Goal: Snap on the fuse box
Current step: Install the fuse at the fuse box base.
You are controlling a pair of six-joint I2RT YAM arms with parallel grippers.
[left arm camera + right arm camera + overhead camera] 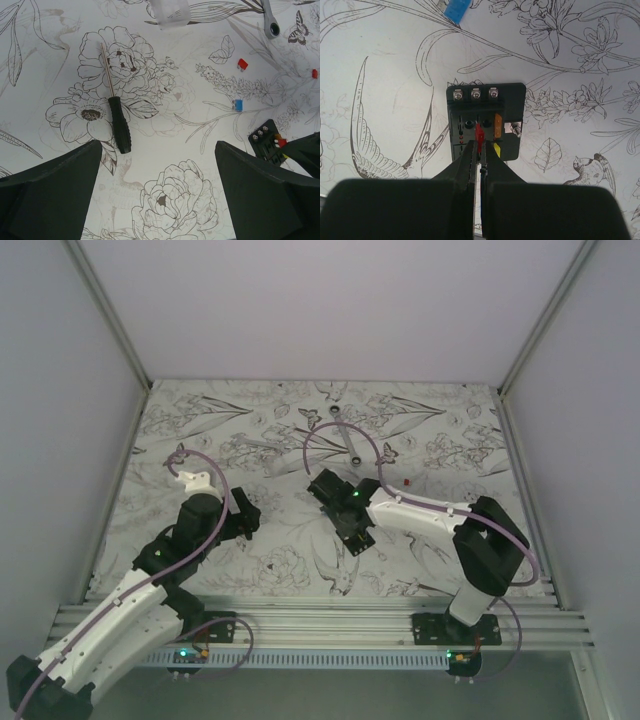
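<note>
1. So the fuse box (485,107) sat mid-table: black, uncovered, three screws, orange and yellow fuses showing.
2. The right gripper (480,150) pinched a red fuse (479,134) at it; the left gripper (159,145) gaped wide.
3. Loose fuses and tools lay around.

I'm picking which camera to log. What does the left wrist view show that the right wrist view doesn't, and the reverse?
Only the left wrist view: the screwdriver, two loose red fuses, a wrench head, and the left gripper open.
Only the right wrist view: the fuse box from above with its orange fuse and yellow fuse, and the right gripper shut on a red fuse.
Both: the fuse box, and apparently the same blue fuse.
</note>
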